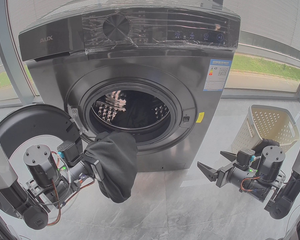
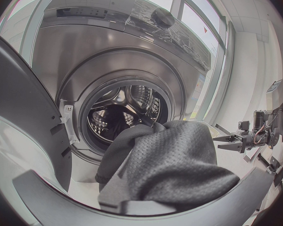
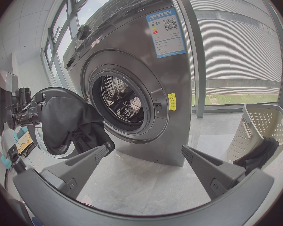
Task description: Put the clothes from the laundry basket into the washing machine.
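Left tool [image 2: 166, 189]: clamped on dark garment [image 1: 118, 164] draped over it, at washing machine [image 1: 190, 84] opening | Right tool [image 1: 214, 159]: spread wide, empty, near laundry basket [image 1: 283, 124]

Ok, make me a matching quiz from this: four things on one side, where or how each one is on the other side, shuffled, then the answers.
1. dark garment
2. washer door
3. laundry basket
4. right hand

A. open, holding nothing
B. on the floor, right of the washer
C. draped in front of the drum opening
D. swung open to the left

Pairs: 1-C, 2-D, 3-B, 4-A.
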